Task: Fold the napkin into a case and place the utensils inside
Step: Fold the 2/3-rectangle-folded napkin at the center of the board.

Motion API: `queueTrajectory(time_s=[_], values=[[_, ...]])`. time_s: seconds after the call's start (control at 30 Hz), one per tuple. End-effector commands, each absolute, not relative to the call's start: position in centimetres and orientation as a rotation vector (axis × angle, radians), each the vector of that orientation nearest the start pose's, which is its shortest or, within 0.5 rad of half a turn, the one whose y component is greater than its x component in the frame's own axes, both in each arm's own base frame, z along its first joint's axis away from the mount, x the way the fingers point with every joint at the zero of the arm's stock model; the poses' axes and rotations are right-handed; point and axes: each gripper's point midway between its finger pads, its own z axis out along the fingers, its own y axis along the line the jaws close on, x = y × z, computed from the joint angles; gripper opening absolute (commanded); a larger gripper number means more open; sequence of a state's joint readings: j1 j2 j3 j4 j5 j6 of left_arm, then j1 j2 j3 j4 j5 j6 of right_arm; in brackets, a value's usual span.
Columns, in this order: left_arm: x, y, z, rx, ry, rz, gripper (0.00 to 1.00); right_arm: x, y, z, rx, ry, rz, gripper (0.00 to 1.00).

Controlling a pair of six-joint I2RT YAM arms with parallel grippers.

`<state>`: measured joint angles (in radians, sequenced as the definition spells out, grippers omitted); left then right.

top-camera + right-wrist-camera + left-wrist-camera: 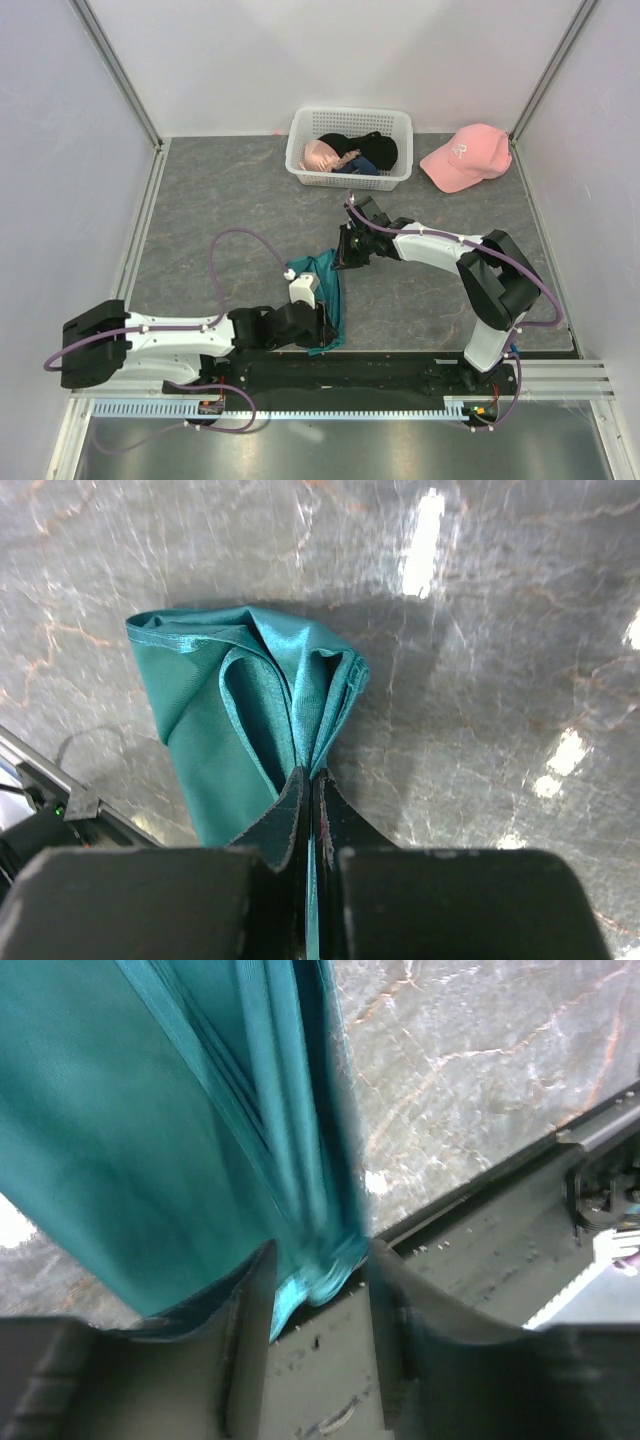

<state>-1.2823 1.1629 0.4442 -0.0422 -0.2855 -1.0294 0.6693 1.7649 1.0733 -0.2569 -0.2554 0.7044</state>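
One end of the napkin [240, 700] is in my grip over the table [480, 630], mid-fold: my right gripper [309, 780] is clamped tight on gathered layers, my left gripper [315, 1260] is opening at the near hem, so next I should lay it down flat, evenly.

Two YAM arms: white shells, black joints.
The left arm [170, 338] and the right arm [440, 245] are wearing white link covers between black motor housings, with a lilac cable [240, 235] looping along each; the left gripper [328, 336] and the right gripper [345, 258] are showing matte black fingers [285, 825], tapering and smooth-edged — a white block [303, 289] is sitting behind the left one.
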Motion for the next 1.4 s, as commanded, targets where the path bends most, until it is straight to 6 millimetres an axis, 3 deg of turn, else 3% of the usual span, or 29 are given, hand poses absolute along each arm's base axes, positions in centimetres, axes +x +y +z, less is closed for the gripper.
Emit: queueTrajectory(time_s=[0.0, 0.03, 0.13, 0.2, 0.3, 0.37, 0.47, 0.6, 0.77, 1.03, 1.2, 1.37], values=[[10.9, -28.8, 7.5, 0.175, 2.374, -0.840, 0.56, 30.1, 32.1, 7.2, -0.038, 2.605, 0.843, 0.00], [11.4, -28.9, 9.2, 0.152, 2.338, -0.871, 0.56, 30.0, 32.1, 7.2, -0.035, 2.607, 0.843, 0.00], [13.6, -27.6, 11.6, 0.068, 2.283, -0.881, 0.52, 29.9, 32.1, 7.2, -0.040, 2.605, 0.844, 0.00], [16.0, -26.2, 12.2, -0.033, 2.265, -0.871, 0.42, 29.8, 32.1, 7.1, -0.046, 2.611, 0.843, 0.00], [19.4, -23.5, 11.5, -0.185, 2.290, -0.826, 0.24, 29.6, 32.3, 7.1, -0.046, 2.611, 0.847, 0.00], [21.2, -22.9, 10.4, -0.195, 2.309, -0.780, 0.13, 29.6, 32.3, 7.1, -0.045, 2.611, 0.847, 0.00], [23.6, -23.0, 8.9, -0.168, 2.330, -0.743, 0.08, 29.6, 32.5, 7.3, -0.046, 2.607, 0.853, 0.00], [25.4, -24.4, 8.3, -0.132, 2.327, -0.744, 0.07, 29.4, 32.8, 7.4, -0.048, 2.609, 0.861, 0.00], [26.7, -25.3, 7.1, -0.120, 2.339, -0.734, 0.06, 29.0, 33.6, 7.8, -0.057, 2.607, 0.879, 0.00], [26.7, -25.8, 3.0, -0.133, 2.446, -0.690, 0.05, 28.5, 34.8, 8.4, -0.044, 2.607, 0.914, 0.00], [26.7, -26.0, 2.1, -0.137, 2.462, -0.693, 0.04, 27.6, 36.1, 8.4, -0.016, 2.631, 0.956, 0.00], [26.8, -26.3, 1.7, -0.137, 2.466, -0.704, 0.03, 26.7, 37.5, 7.0, 0.120, 2.644, 1.044, 0.00]])
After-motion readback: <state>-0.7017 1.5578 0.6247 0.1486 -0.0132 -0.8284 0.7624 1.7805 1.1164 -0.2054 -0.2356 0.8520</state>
